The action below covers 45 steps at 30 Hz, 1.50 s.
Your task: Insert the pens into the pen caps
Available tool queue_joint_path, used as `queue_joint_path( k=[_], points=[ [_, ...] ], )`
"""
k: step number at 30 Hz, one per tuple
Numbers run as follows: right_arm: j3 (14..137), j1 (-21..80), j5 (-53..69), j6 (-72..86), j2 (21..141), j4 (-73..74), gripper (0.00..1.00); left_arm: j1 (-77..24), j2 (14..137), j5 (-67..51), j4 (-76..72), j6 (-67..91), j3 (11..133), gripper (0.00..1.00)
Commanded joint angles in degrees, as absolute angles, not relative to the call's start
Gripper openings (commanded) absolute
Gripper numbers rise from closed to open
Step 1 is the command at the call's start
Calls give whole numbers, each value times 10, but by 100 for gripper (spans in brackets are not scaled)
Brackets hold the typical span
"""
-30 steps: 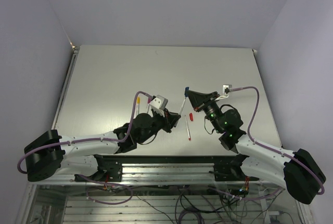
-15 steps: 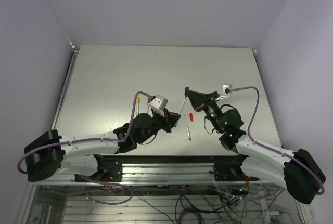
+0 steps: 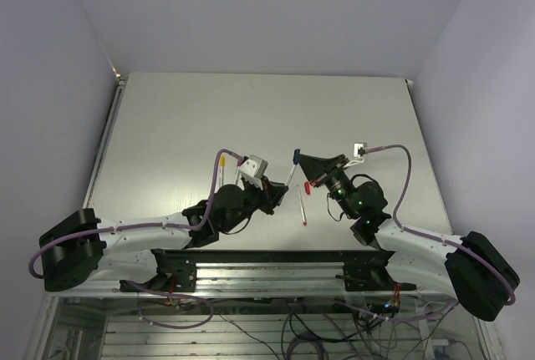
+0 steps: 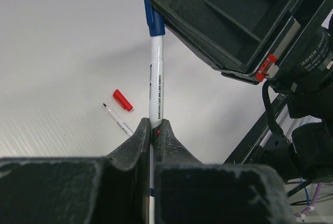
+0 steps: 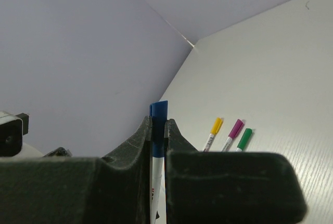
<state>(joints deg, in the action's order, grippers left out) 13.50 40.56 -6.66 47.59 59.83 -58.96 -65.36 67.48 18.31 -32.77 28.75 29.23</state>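
Pen (image 4: 156,73), white-barrelled, is held in the air over the middle of the table (image 3: 167,126), between both arms. Its barrel is pinched in the closed left gripper (image 4: 155,126), and the blue cap (image 5: 158,110) is pinched in the closed right gripper (image 5: 157,124). The cap appears seated over the tip; how deep cannot be told.

Handling, judged: light, stiff, smooth plastic, likely to pivot or slide in a two-finger pinch if pushed off-axis. It is best gripped mid-barrel, and the cap by its sides.

Against the frame one second earlier, the right wrist is shifted left, toward the left gripper. The left arm is unchanged. The red cap (image 4: 123,100) and uncapped pen (image 4: 118,120) are lying as before. Three capped pens (image 5: 233,130) (yellow, purple, green) are laid side by side.
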Motion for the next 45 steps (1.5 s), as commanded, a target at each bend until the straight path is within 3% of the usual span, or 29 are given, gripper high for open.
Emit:
queue_joint_path(
  k=[1, 13, 30, 45],
  points=[
    [126, 406, -56, 484, 597, -613, 0, -651, 657, 218, -370, 295, 289, 7],
    [132, 405, -11, 503, 618, -648, 0, -651, 675, 234, -407, 303, 287, 7],
    [189, 416, 38, 434, 632, -421, 0, -607, 675, 233, -447, 288, 303, 7],
    [203, 450, 54, 413, 669, -355, 0, -558, 698, 204, -468, 282, 324, 7]
  ],
)
